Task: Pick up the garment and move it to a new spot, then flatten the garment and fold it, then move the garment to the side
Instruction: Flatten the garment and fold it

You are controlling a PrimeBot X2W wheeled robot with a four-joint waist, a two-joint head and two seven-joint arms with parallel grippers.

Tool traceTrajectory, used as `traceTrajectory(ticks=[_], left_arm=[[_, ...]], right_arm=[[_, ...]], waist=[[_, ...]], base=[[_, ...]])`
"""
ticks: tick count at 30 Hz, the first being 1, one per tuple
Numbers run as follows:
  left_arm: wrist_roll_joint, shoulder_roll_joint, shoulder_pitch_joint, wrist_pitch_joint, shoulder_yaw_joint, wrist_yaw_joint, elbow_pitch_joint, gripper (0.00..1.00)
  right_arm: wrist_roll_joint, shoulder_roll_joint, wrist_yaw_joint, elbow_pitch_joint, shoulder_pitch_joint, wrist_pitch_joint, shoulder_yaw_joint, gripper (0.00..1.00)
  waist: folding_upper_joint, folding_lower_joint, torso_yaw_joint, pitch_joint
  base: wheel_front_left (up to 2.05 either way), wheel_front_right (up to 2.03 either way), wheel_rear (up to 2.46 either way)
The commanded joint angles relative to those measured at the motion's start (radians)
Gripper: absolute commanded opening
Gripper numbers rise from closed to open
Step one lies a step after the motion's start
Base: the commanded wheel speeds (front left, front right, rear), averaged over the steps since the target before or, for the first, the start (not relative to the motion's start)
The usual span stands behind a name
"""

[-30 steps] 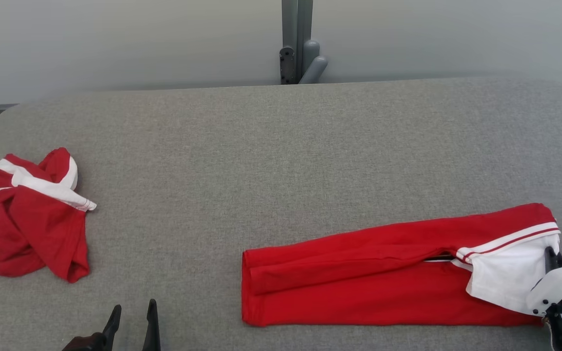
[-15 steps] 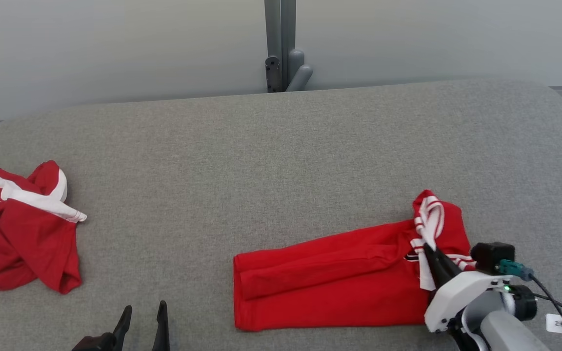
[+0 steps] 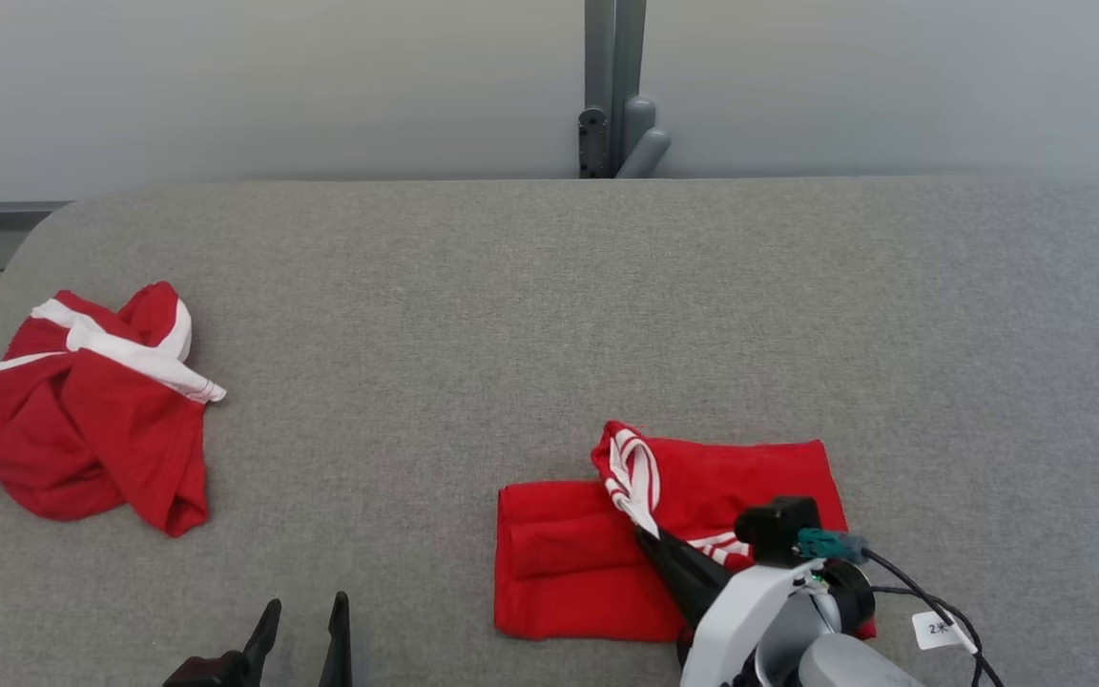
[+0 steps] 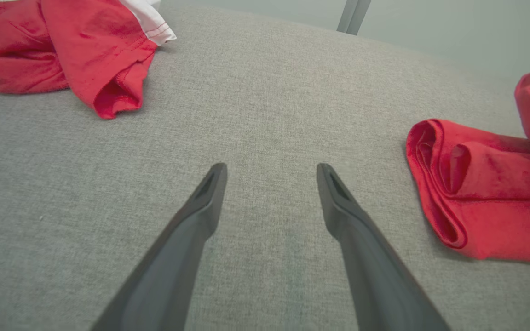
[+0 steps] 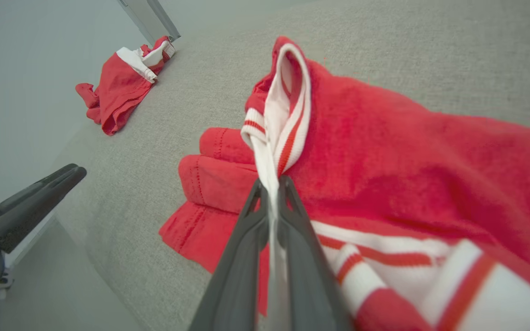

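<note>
The right claw point(image 3: 647, 530), pinching the red garment's point(image 3: 559, 572) white ribbed band point(image 3: 633, 472), is carrying that end across the soft knit strip, full-length a second ago and now halving beneath it, so folding is progressing. Well left, the left claw point(image 3: 301, 615) is hanging wide and empty over the coarse grey tabletop point(image 3: 511, 305), with a crumpled red-and-white heap point(image 3: 101, 429) lying beyond.

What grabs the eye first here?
The right gripper, at the front of the table right of centre, is shut on the white striped band of the half-folded red garment, holding that end raised over the rest. A second garment, red and crumpled, lies at the far left. The left gripper hangs open over the table between them.
</note>
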Motion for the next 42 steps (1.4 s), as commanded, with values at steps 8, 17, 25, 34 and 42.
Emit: traceTrajectory(ticks=[8, 17, 25, 34, 42], left_arm=[[0.004, 0.003, -0.020, 0.000, -0.018, -0.007, 0.012, 1.00], [0.004, 0.003, -0.023, 0.000, -0.025, -0.006, 0.012, 1.00], [0.013, 0.003, -0.003, 0.000, 0.009, -0.003, 0.005, 1.00], [0.006, 0.003, 0.004, 0.000, 0.016, 0.001, 0.000, 1.00], [0.014, 0.003, 0.013, 0.000, 0.026, 0.002, -0.004, 1.00]], right_arm=[[0.026, 0.061, 0.000, 0.100, -0.097, -0.022, 0.097, 0.00], [0.060, 0.078, 0.000, 0.201, -0.153, -0.098, 0.121, 1.00], [0.096, 0.079, 0.000, 0.166, -0.179, -0.177, 0.052, 1.00], [-0.010, 0.011, 0.000, 0.047, -0.066, -0.182, -0.122, 1.00], [-0.071, -0.030, 0.000, 0.038, 0.034, -0.182, -0.212, 1.00]], waist=[[0.0000, 0.0000, 0.106, 0.010], [0.0000, 0.0000, 0.139, 0.012], [0.0000, 0.0000, 0.093, -0.002], [0.0000, 0.0000, 0.038, -0.018], [0.0000, 0.0000, 0.017, -0.030]], base=[[0.00, 0.00, 0.00], [0.00, 0.00, 0.00], [0.00, 0.00, 0.00], [0.00, 0.00, 0.00], [0.00, 0.00, 0.00]])
